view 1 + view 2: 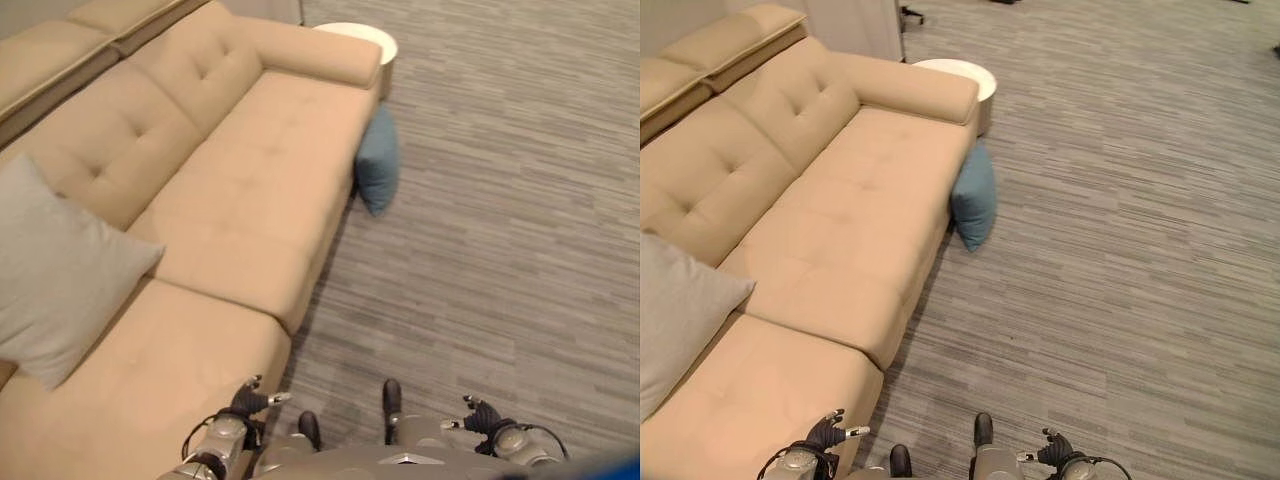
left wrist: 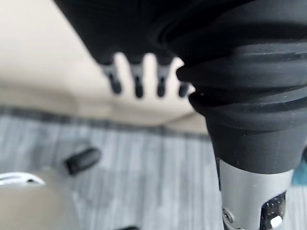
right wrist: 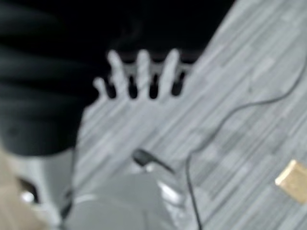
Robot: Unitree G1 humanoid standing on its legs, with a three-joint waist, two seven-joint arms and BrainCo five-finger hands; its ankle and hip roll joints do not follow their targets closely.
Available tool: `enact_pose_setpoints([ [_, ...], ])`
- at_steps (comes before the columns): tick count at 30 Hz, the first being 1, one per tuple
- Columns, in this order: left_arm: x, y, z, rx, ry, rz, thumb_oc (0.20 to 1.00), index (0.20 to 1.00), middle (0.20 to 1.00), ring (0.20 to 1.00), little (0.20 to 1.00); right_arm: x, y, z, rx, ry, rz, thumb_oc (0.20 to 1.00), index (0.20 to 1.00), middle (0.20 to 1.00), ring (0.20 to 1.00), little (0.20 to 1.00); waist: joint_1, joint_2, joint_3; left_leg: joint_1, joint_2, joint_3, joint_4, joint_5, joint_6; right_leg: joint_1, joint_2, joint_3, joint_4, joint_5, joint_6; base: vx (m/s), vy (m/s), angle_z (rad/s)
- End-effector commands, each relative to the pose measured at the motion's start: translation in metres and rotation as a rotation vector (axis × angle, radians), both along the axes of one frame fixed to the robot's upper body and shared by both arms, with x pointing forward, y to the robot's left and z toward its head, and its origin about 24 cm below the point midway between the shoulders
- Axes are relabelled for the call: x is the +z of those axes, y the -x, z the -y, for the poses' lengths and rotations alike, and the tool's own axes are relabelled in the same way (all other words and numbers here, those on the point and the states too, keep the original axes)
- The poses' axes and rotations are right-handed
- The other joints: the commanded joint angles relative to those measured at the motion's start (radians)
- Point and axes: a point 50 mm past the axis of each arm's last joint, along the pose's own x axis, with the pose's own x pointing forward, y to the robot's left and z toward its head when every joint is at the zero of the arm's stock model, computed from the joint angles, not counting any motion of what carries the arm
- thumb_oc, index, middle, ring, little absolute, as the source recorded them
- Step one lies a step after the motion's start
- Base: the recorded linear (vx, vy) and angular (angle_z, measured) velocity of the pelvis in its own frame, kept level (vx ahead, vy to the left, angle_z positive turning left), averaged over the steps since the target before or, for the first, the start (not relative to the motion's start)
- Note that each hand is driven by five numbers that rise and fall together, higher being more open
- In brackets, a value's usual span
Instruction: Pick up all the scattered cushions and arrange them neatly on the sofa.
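Your left hand [image 1: 252,400] and right hand [image 1: 482,413] hang relaxed and empty, since the blue cushion [image 1: 378,162] leans on the floor against the sofa [image 1: 240,180].

even soft light, wrist views blurred

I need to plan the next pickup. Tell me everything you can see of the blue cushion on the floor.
The blue cushion is a plain, dusty blue, soft-looking fabric pillow, squarish with pointed corners. It stands on edge on the grey striped floor, leaning against the front of the beige sofa near its armrest end, just short of the round white side table. Neither hand touches it.
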Motion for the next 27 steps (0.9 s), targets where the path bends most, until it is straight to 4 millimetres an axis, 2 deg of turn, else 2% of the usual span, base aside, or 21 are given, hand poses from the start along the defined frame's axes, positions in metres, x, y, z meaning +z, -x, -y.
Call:
enact_pose_setpoints([
  [1, 0.001, 0.006, -0.010, 0.062, -0.007, -0.003, 1.000, 1.000, 1.000, 1.000, 1.000, 0.010, -0.027, -0.003, 0.066, 0.011, 0.077, 1.000, 1.000, 1.000, 1.000, 1.000, -0.011, -0.021, -0.015, -0.040, -0.042, -0.192, 0.067, -0.024, -0.023, 0.034, 0.023, 0.000, 0.080, -0.003, 0.044, -0.04, -0.049, -0.73],
  [3, 0.000, 0.011, -0.013, 0.063, -0.018, -0.018, 1.000, 1.000, 1.000, 1.000, 1.000, 0.012, -0.033, -0.012, 0.097, -0.008, 0.105, 1.000, 1.000, 1.000, 1.000, 1.000, -0.011, -0.029, -0.044, -0.038, -0.046, -0.162, 0.060, -0.020, -0.032, 0.073, 0.016, -0.027, 0.007, 0.000, 0.049, -0.02, -0.086, -0.33],
  [7, -0.001, 0.012, -0.012, 0.071, -0.015, -0.024, 1.000, 1.000, 1.000, 1.000, 1.000, 0.012, -0.034, -0.012, 0.082, -0.006, 0.107, 1.000, 1.000, 1.000, 1.000, 1.000, -0.022, -0.021, -0.065, -0.020, -0.043, -0.142, 0.038, -0.019, -0.038, 0.085, 0.027, -0.016, -0.028, 0.015, 0.052, 0.05, -0.079, -0.18],
  [16, -0.004, 0.015, -0.004, 0.032, -0.001, -0.052, 1.000, 1.000, 1.000, 1.000, 1.000, 0.004, -0.009, 0.006, -0.019, 0.011, 0.029, 1.000, 1.000, 1.000, 1.000, 1.000, -0.050, -0.009, -0.095, 0.027, -0.035, -0.142, 0.017, -0.020, -0.051, 0.163, 0.050, -0.025, -0.083, -0.005, 0.043, 0.07, -0.048, 0.04],
  [20, -0.003, 0.009, -0.003, 0.014, -0.010, -0.040, 1.000, 1.000, 1.000, 1.000, 1.000, 0.004, -0.005, 0.011, -0.039, 0.022, 0.019, 1.000, 1.000, 1.000, 1.000, 1.000, -0.042, -0.004, -0.091, 0.023, -0.032, -0.153, 0.018, -0.017, -0.052, 0.171, 0.055, -0.029, -0.096, -0.006, 0.043, 0.00, -0.015, 0.02],
  [22, -0.003, 0.006, 0.000, 0.000, -0.011, -0.037, 1.000, 1.000, 1.000, 1.000, 1.000, 0.001, 0.004, 0.016, -0.071, 0.027, -0.003, 1.000, 1.000, 1.000, 1.000, 1.000, -0.034, -0.001, -0.088, 0.022, -0.031, -0.161, 0.020, -0.018, -0.051, 0.180, 0.056, -0.041, -0.102, -0.007, 0.045, 0.02, -0.044, 0.07],
  [23, -0.003, 0.005, 0.004, -0.031, -0.009, -0.041, 1.000, 1.000, 1.000, 1.000, 1.000, -0.001, 0.017, 0.020, -0.113, 0.025, -0.028, 1.000, 1.000, 1.000, 1.000, 1.000, -0.021, 0.001, -0.084, 0.021, -0.028, -0.174, 0.024, -0.022, -0.050, 0.189, 0.056, -0.052, -0.105, -0.008, 0.046, 0.03, -0.044, 0.12],
  [27, -0.003, -0.002, 0.011, -0.069, -0.004, -0.031, 1.000, 1.000, 1.000, 1.000, 1.000, -0.001, 0.023, 0.028, -0.161, 0.035, -0.032, 1.000, 1.000, 1.000, 1.000, 1.000, -0.006, 0.005, -0.079, 0.021, -0.023, -0.188, 0.034, -0.027, -0.052, 0.201, 0.059, -0.067, -0.107, -0.016, 0.043, 0.04, -0.048, 0.21],
])
